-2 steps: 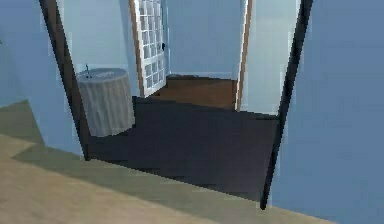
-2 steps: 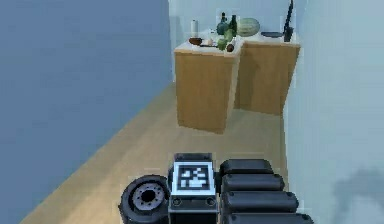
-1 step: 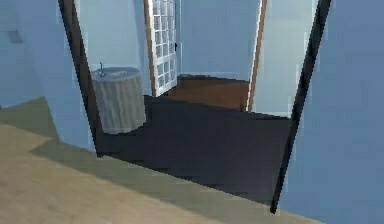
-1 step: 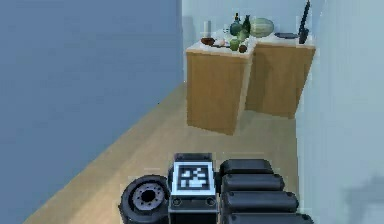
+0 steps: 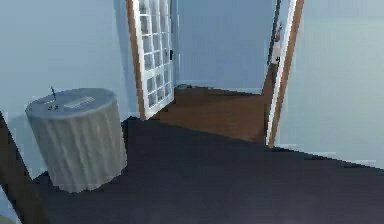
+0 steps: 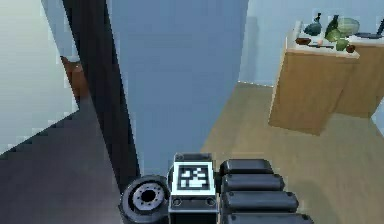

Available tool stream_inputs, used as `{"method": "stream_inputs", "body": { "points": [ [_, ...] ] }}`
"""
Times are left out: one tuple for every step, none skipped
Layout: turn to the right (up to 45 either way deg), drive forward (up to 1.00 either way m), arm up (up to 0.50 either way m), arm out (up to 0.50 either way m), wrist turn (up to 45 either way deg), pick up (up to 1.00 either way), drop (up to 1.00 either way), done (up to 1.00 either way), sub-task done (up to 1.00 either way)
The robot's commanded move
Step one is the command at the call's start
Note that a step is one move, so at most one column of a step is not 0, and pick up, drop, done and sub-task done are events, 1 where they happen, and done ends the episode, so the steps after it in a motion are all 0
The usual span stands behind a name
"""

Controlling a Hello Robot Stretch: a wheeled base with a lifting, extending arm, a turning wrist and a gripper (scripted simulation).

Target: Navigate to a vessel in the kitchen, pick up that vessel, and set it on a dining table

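Note:
A light wooden cabinet (image 6: 312, 88) stands at the arm side view's upper right. On its top sit small things: a dark bottle-like shape (image 6: 316, 24), a greenish bowl-like shape (image 6: 347, 27) and a small green blob (image 6: 340, 44). My arm lies drawn in at that view's bottom edge, with a white marker square (image 6: 193, 180) on it. Left of the marker is the gripper's dark round body (image 6: 148, 198). Its far end cannot be made out, so I cannot tell whether it holds anything.
A round table with a grey pleated cloth stands on the dark floor at the forward view's left. Ahead is a wood-framed doorway (image 5: 278, 80) with a white glass-paned door (image 5: 155, 55) swung aside and brown wooden floor (image 5: 215, 108) beyond. A dark upright post (image 6: 100, 90) and a blue wall (image 6: 180, 80) stand close.

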Motion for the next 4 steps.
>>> {"method": "stream_inputs", "body": {
  "points": [
    [0.0,1.0,0.0,0.0,0.0,0.0,0.0,0.0,0.0],
    [0.0,0.55,0.0,0.0,0.0,0.0,0.0,0.0,0.0],
    [-21.0,0.0,0.0,0.0,0.0,0.0,0.0,0.0,0.0],
    [0.0,0.7,0.0,0.0,0.0,0.0,0.0,0.0,0.0]
  ]
}}
